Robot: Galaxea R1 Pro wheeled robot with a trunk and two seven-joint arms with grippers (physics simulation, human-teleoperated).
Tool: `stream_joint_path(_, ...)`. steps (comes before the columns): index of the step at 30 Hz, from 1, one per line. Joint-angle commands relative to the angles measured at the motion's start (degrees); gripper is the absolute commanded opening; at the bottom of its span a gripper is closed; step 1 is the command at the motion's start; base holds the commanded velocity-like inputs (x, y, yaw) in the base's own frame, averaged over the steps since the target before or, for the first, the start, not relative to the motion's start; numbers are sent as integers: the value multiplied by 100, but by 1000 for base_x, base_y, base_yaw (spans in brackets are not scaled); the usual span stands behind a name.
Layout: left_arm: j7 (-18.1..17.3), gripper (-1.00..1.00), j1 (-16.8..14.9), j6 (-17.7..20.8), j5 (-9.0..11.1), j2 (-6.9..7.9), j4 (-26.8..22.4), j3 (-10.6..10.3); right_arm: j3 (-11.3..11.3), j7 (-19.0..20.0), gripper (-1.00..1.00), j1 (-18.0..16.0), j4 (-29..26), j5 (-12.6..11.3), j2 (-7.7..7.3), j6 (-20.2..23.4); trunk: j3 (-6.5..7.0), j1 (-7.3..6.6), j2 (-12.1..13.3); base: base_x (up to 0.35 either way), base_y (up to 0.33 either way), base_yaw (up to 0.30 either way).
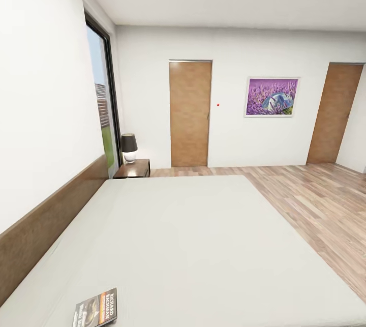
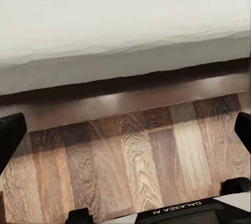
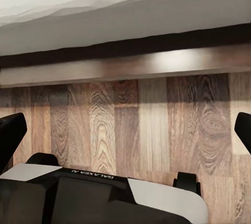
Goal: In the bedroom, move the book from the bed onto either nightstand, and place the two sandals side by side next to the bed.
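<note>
The thin dark grey paperback book with its orange band lies near the pale mattress bed's close edge; the dark brown wooden nightstand is far off. Both grippers, left and right, hang spread wide, empty, low over plank floor; a reach could snag the frame

The dark, orange-banded book lies flat on the pale bed, nightstand beyond.

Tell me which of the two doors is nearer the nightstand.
The left door, on the far wall just right of the nightstand and lamp. The other door stands beyond the picture, near the right corner.
</note>
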Motion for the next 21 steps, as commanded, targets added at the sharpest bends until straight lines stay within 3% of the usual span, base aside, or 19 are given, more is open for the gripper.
stream_joint_path(1,-10,100,-5,-15,299,78,-127,334,-44,20,100,-10,18,-5,-6,-3,-10,2,-8,0,0,0)
stream_joint_path(4,-16,100,-6,0,537,161,-364,434,-44,16,100,-10,18,-16,-7,-9,-10,2,-8,0,0,0)
stream_joint_path(7,-9,100,-11,33,789,186,-996,484,-44,15,100,-10,18,-24,-4,-18,-10,2,-8,0,0,0)
stream_joint_path(14,-3,100,-13,480,1062,197,-2042,498,-44,11,100,-10,18,-26,-3,-35,-10,2,-8,0,0,0)
stream_joint_path(17,-3,100,-13,704,1200,257,-2321,501,-44,7,100,-10,18,-27,-9,-31,-10,2,-8,0,0,0)
stream_joint_path(21,-11,100,-13,706,1210,302,-2180,491,-44,6,100,-10,18,-27,-10,-27,-10,2,-8,0,0,0)
